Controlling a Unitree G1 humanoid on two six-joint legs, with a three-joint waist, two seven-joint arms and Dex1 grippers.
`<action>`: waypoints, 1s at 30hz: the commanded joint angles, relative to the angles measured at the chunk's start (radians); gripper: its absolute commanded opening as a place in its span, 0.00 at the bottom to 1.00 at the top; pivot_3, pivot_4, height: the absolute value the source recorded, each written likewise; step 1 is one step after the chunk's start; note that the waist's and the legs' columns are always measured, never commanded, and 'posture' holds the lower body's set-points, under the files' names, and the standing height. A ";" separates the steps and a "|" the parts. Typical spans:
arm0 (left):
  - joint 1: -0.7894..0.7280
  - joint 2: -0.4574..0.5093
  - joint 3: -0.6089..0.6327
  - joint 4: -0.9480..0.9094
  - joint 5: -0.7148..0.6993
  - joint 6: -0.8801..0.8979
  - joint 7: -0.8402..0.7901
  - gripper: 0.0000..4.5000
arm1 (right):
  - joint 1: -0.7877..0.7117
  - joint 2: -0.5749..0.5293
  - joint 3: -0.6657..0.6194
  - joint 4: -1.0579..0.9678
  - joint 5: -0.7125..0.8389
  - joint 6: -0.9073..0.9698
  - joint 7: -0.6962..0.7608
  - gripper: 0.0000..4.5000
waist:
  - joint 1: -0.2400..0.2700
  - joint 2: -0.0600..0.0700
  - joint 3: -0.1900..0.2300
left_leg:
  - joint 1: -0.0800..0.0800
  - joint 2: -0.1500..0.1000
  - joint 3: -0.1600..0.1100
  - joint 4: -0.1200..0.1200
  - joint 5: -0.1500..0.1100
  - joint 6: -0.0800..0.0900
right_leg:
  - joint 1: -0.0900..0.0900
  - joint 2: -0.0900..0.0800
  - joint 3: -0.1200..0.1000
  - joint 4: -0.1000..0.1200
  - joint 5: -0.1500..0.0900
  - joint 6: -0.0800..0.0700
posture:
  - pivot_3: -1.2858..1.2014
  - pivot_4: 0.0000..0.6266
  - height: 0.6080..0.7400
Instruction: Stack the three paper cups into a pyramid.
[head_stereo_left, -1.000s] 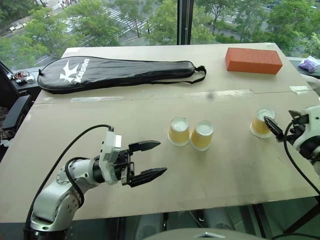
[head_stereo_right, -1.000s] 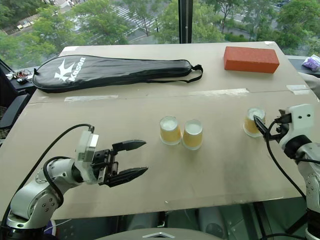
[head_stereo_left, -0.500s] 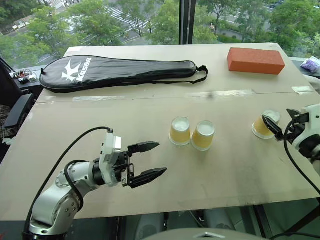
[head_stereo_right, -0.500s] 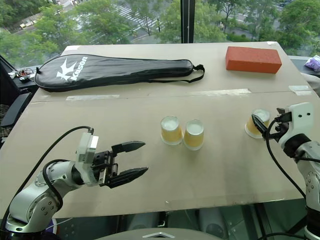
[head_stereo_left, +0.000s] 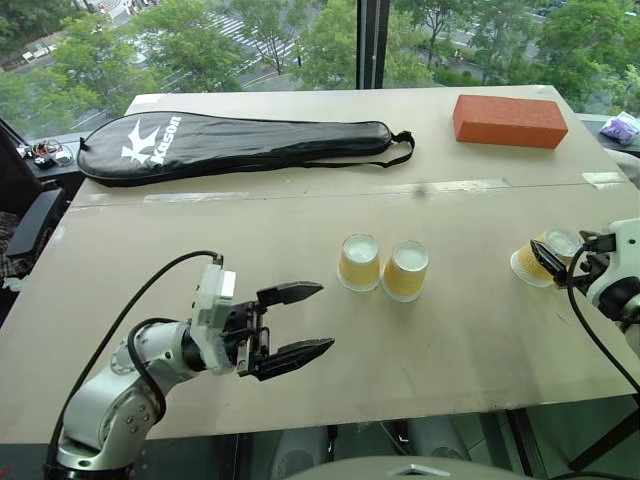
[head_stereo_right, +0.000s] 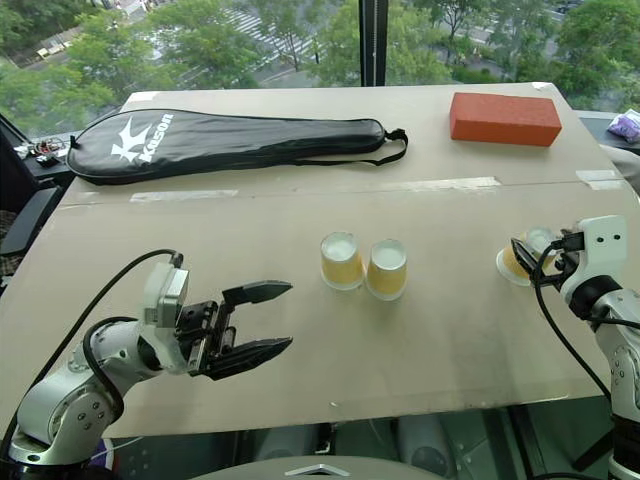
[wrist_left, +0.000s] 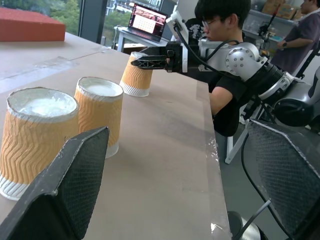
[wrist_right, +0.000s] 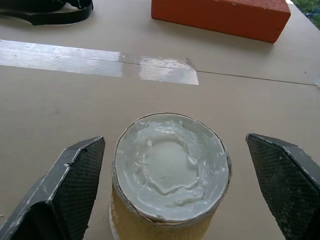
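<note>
Two yellow paper cups (head_stereo_left: 359, 262) (head_stereo_left: 405, 270) stand upside down, side by side and touching, in the middle of the table (head_stereo_left: 200, 240). The third paper cup (head_stereo_left: 538, 260) is near the table's right edge, also base up and leaning toward my right arm. My right gripper (wrist_right: 174, 141) is open around it, one finger on each side with a gap to the cup wall. My left gripper (head_stereo_left: 322, 316) is open and empty, held level left of the two middle cups and pointing at them. No cup rests on another.
A black racket bag (head_stereo_left: 230, 145) lies across the far left of the table and an orange-red brick (head_stereo_left: 508, 120) sits at the far right. A tape seam (head_stereo_left: 300, 192) crosses the table. A seated person (wrist_left: 220, 30) is beyond the table's right edge.
The third cup has shifted toward the table's right edge and tipped over toward my right gripper, which moved right with it. The middle cups and left gripper stayed in place.
</note>
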 joint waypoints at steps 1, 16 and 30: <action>-0.017 -0.004 0.028 -0.041 -0.045 -0.016 -0.019 1.00 | -0.010 0.000 -0.006 0.001 -0.007 -0.018 -0.006 0.99 | 0.000 0.000 0.000 | 0.000 0.000 0.000 0.000 0.000 0.000 | 0.000 0.000 0.000 0.000 0.000 0.000 | 0.52 0.24 1.00; -0.024 -0.045 0.020 -0.030 0.026 -0.071 0.038 1.00 | -0.042 -0.009 0.002 0.010 0.034 -0.084 0.088 0.42 | 0.000 0.000 0.000 | 0.000 -0.001 0.000 0.000 0.000 0.000 | 0.000 0.000 0.000 0.000 0.000 0.000 | 0.52 0.24 1.00; 0.074 -0.075 0.218 0.109 -0.101 -0.082 -0.037 1.00 | -0.461 -0.150 0.277 -0.265 0.431 0.232 0.267 0.42 | -0.001 0.002 0.001 | -0.001 0.003 -0.001 0.000 0.000 0.000 | -0.001 0.000 -0.002 0.000 0.001 -0.002 | 0.52 0.24 1.00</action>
